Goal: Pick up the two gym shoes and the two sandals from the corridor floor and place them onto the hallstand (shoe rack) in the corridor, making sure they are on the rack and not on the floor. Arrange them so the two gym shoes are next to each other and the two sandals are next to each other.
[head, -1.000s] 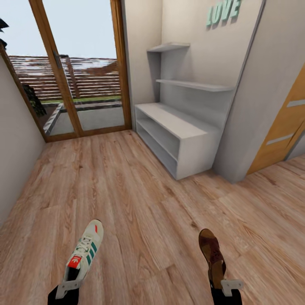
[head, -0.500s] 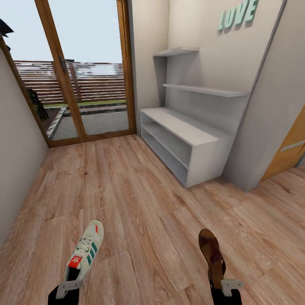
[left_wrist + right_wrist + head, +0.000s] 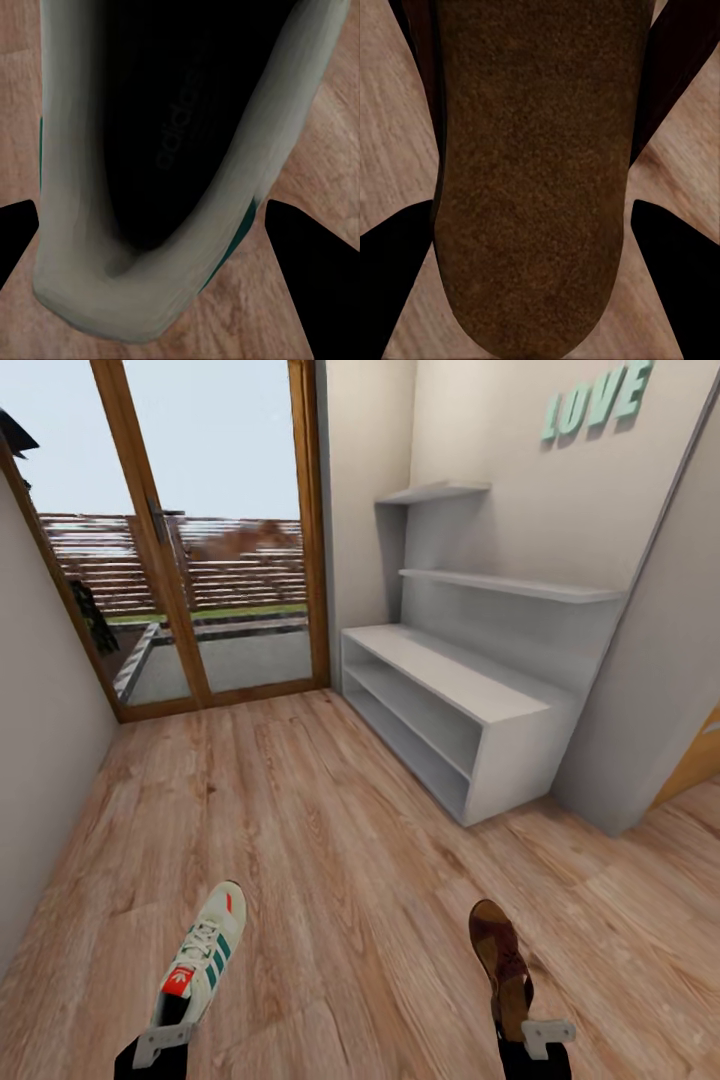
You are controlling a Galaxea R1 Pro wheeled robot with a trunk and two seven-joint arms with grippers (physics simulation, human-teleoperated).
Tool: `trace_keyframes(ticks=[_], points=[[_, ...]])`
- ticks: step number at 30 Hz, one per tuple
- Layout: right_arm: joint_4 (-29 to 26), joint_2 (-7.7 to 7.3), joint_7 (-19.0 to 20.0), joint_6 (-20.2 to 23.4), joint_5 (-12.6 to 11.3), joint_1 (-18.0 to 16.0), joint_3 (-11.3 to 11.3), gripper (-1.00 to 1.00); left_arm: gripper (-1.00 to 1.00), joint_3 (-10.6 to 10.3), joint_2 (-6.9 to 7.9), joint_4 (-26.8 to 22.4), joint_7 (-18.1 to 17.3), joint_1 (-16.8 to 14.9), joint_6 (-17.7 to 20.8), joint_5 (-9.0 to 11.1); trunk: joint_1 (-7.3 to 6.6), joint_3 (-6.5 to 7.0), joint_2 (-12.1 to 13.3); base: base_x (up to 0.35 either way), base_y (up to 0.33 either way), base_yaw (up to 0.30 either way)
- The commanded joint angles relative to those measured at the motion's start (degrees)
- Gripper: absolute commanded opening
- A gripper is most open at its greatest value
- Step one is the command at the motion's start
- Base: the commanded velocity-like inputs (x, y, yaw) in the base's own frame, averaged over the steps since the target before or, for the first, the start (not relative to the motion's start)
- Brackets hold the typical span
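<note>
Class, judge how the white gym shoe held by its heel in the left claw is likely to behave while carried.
The gym shoe is gripped at the heel only, so its toe may sag or swing. Its thin collar looks soft and could deform. It probably weighs little for its size.

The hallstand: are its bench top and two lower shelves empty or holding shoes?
Empty. The hallstand shows bare bench top and open shelves; the gym shoe and the sandal are away from it.

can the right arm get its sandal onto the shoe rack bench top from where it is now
Probably not yet. The right end effector holds the sandal well short of the shoe rack, with bare corridor floor between; nothing blocks the way.
</note>
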Motion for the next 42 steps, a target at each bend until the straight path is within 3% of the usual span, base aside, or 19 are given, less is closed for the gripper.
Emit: trace_keyframes(ticks=[1,29,42], points=[[0.1,0.01,-0.3,-0.2,0.6,0.0,-0.3,-1.00,-1.00,0.5,-0.05,0.4,-0.5,-0.1,-0.3,-0.4,0.02,0.05,0.0,0.279,0.235,0.000],[0.1,0.09,-0.3,-0.2,0.6,0.0,-0.3,-1.00,-1.00,0.3,-0.05,1.1,-0.9,-0.1,-0.2,-0.4,0.02,2.31,0.0,0.292,0.201,0.000],[0.1,0.09,-0.3,-0.2,0.6,0.0,-0.3,-1.00,-1.00,0.3,-0.07,1.1,-0.9,-0.1,-0.2,-0.4,0.02,2.52,0.0,0.301,0.179,0.000]])
